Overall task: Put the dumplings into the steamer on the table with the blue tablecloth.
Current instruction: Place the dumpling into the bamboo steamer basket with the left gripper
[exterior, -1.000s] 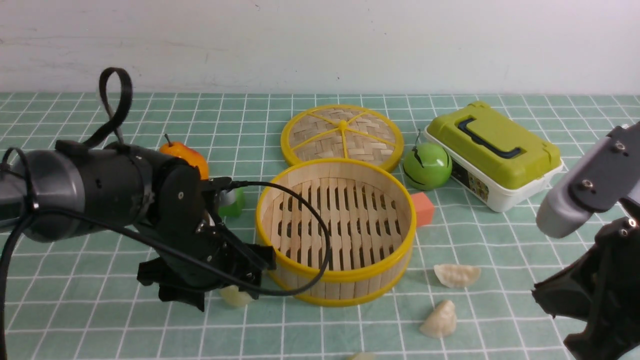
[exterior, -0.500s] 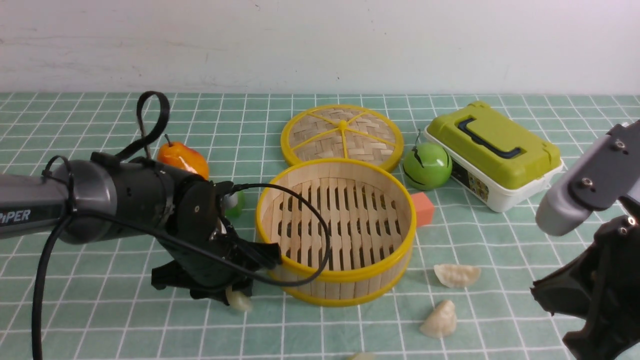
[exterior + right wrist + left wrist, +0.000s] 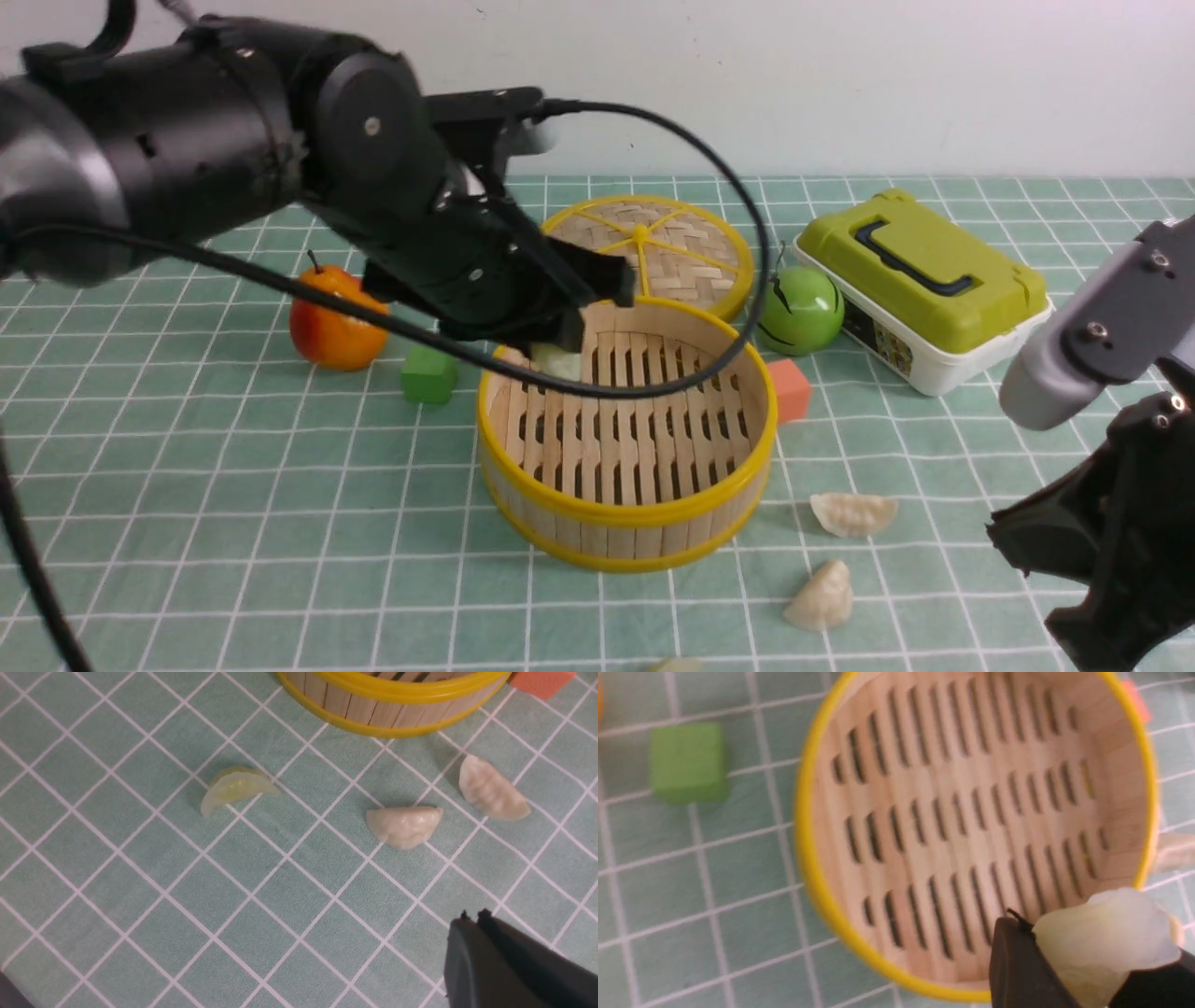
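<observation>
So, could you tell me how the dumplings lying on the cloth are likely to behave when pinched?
The three dumplings lie flat on the tablecloth, so rolling seems unlikely. Their glossy skin suggests they may slip. The dumpling pinched in the left gripper looks unsquashed, so they are probably fairly firm.

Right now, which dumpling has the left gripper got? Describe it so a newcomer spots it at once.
Find the steamer, the big round bamboo basket mid-table. Over its far left edge, the left gripper pinches a pale, glossy dumpling. It is the only one in the air; three other dumplings lie on the cloth by the steamer's near right.
</observation>
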`<state>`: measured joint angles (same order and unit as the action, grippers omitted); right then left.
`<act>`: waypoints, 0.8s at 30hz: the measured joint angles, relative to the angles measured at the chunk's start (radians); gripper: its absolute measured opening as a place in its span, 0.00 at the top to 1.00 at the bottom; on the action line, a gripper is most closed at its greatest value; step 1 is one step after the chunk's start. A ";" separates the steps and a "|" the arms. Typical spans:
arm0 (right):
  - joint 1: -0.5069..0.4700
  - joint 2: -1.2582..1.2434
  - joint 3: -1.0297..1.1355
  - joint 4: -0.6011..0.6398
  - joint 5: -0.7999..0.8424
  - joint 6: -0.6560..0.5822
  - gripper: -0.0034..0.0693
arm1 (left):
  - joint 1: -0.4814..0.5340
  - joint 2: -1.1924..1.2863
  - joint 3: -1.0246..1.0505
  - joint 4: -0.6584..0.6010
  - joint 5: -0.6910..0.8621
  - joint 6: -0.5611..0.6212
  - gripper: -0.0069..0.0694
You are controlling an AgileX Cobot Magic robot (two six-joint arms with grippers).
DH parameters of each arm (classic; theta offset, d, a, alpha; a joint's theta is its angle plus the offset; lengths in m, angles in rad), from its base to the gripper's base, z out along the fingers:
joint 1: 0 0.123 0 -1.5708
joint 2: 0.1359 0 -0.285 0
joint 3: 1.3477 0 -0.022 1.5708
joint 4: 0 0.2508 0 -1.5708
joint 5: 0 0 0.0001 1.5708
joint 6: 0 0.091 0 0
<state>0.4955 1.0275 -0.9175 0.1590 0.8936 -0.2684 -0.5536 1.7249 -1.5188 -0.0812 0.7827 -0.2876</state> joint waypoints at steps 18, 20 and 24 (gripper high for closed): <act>0.001 -0.144 0.000 -0.093 0.036 0.000 0.93 | -0.013 0.572 -0.523 0.013 0.129 0.009 0.58; 0.001 -0.148 0.000 -0.093 0.037 0.000 0.92 | -0.013 0.571 -0.536 0.033 0.157 0.009 0.50; 0.001 -0.148 0.000 -0.093 0.039 0.000 0.92 | -0.013 0.559 -0.602 0.053 0.285 0.010 0.33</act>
<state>0.4966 0.8797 -0.9175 0.0658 0.9330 -0.2684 -0.5665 2.2838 -2.1205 -0.0286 1.0675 -0.2780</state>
